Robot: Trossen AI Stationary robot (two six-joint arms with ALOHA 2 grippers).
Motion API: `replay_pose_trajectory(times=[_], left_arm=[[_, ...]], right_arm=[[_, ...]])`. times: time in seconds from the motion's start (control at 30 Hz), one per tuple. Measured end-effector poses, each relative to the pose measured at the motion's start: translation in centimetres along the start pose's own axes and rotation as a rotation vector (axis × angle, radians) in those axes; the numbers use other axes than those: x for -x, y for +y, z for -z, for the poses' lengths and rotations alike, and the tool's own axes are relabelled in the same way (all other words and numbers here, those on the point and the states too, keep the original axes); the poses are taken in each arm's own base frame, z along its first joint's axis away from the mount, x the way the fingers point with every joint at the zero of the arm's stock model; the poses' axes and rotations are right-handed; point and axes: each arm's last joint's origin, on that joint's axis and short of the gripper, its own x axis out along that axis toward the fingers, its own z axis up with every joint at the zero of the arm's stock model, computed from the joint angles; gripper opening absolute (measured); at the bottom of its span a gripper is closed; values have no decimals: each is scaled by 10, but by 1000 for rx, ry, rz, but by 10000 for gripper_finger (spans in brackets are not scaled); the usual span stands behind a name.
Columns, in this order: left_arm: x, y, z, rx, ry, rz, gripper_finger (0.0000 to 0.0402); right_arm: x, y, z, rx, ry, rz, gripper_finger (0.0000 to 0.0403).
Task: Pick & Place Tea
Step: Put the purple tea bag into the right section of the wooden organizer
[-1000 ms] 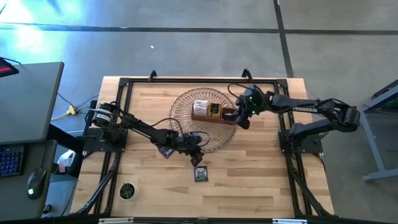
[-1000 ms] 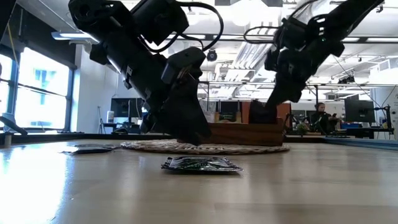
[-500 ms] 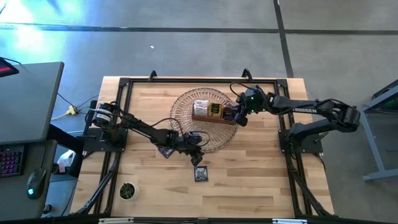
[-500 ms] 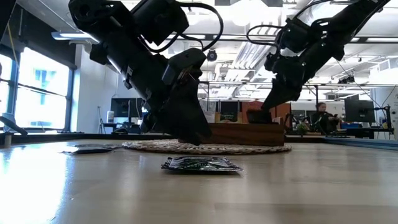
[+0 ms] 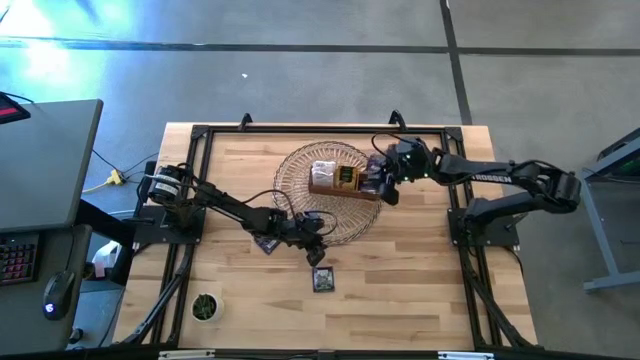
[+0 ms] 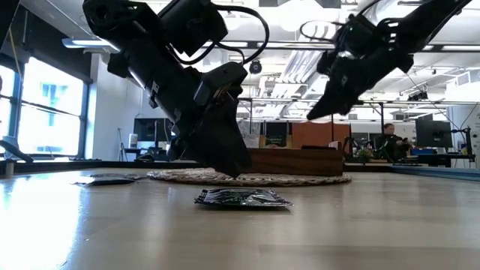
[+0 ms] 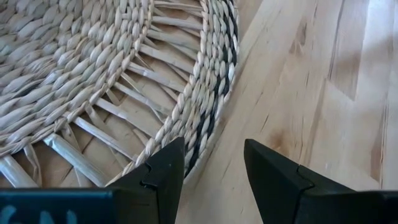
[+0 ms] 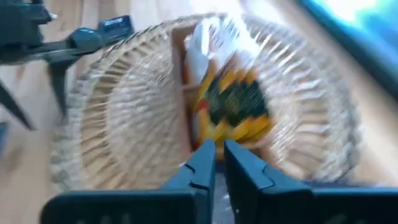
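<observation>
On the pale wooden counter [image 5: 420, 270] the tea sachet [image 5: 323, 281] lies flat, probably light and thin, best pinched at an edge; the left gripper [image 7: 208, 163] is released beside the basket [image 5: 300, 165], the right gripper [image 8: 214, 149] nearly closed on nothing

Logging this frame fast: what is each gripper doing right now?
Left gripper: open, holding nothing, at the woven basket rim.
Right gripper: fingers nearly shut, nothing seen between them, above the wooden box.

Bright, even light; right wrist view motion-blurred, low view backlit.
</observation>
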Motion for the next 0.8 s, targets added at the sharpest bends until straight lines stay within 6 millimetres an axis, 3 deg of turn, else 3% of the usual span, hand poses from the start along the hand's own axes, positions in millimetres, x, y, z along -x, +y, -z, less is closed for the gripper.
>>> replay_pose_trajectory(times=[0.2, 0.37, 0.57, 0.8], left_arm=[[0, 0, 0, 0, 0, 0, 166], [0, 2, -2, 5, -1, -1, 166], [-1, 6, -7, 28, -15, -4, 166], [-1, 6, -7, 32, -8, 0, 166]], right_arm=[[7, -9, -8, 139, -54, 227, 92], [12, -35, 4, 67, 60, 431, 142], [6, -63, 17, -211, 64, 420, 175], [-17, -85, 46, -378, 178, 328, 174]])
